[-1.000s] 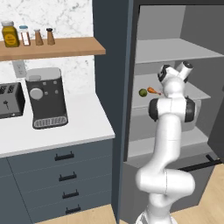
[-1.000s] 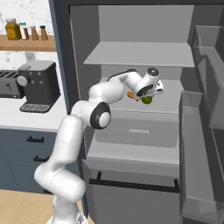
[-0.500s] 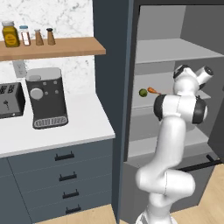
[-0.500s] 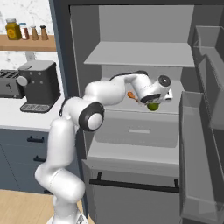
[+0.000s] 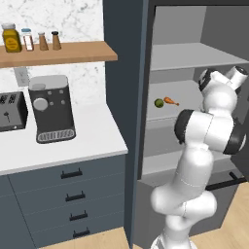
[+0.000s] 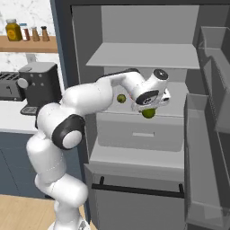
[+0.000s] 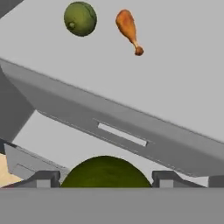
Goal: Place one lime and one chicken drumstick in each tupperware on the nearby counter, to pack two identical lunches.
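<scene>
My gripper is shut on a green lime, held in front of the open fridge just above the drawer. In the hand view that lime bulges between the two fingertips. On the middle fridge shelf lie a second lime and an orange chicken drumstick, side by side. The left base view shows the same shelf lime and drumstick left of my hand. The white counter lies to the left of the fridge. The tupperware is out of view.
A dark coffee machine and a toaster stand on the counter. Jars and shakers line the wooden shelf above. The fridge door hangs open on the right, with the grey drawer below the shelf.
My hand has drawn back from the fridge shelf and swung to the right and slightly down, carrying the lime. The second lime and the drumstick have stayed put.
</scene>
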